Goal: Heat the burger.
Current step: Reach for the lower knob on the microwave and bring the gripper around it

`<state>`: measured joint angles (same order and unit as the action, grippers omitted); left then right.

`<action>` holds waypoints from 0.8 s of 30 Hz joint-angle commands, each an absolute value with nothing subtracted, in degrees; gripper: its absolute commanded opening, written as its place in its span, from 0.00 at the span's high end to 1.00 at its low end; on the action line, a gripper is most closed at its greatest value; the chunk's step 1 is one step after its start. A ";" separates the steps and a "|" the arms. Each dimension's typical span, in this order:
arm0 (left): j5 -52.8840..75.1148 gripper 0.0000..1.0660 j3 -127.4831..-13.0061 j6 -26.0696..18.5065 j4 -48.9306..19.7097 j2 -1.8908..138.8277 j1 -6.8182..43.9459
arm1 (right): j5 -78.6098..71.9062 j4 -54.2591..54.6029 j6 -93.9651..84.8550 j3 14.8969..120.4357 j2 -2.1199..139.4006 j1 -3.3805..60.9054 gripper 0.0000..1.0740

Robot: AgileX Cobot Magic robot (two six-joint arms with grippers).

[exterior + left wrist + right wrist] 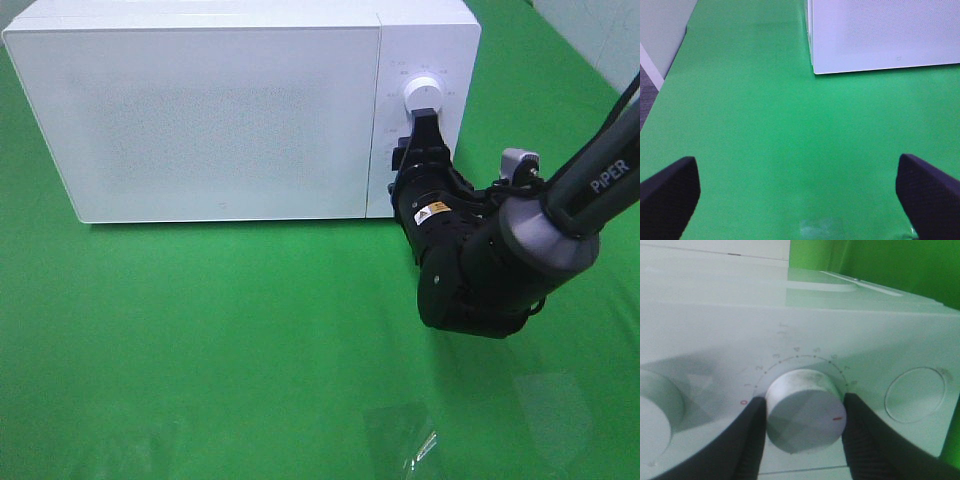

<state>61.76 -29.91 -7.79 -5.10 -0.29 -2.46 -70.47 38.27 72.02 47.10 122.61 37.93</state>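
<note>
Exterior high view: the white microwave (220,110) stands at 12 o'clock on the green cloth (200,340) with its door closed. The right gripper (424,125) reaches in from 3 o'clock to the control panel at 1 o'clock. Its own body masks the contact there. The right wrist view settles it: the fingers (747,440) are clamped on either side of a numbered dial (805,412), a hold suited to turning it, so I judge the heating time is being set. A second knob (655,410) and a flat round button (915,395) flank that dial, the knob partly cut off. The dial's red mark (837,417) sits away from the red zero (744,402), but the exact setting is hard to read. The left gripper (800,200) hangs idle over bare cloth with its jaws fully apart and holding nothing, clear of the work. The burger shows in no view. It is presumably behind the closed door, but that cannot be confirmed. A scrap of clear film (415,440) at 5 o'clock is too faint to identify.
</note>
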 commanded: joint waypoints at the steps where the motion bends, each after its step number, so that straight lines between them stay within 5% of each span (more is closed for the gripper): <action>1: 61.36 0.06 -29.68 -7.79 -5.16 -1.32 -2.18 | -74.60 26.70 79.24 48.59 121.70 38.16 1.00; 24: 61.36 0.06 -29.68 -7.79 -5.16 -1.32 -2.18 | -77.23 27.56 74.03 48.59 121.70 38.04 0.93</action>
<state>61.76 -29.91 -7.79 -5.10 -0.29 -2.46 -70.70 36.78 76.26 46.75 122.61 37.47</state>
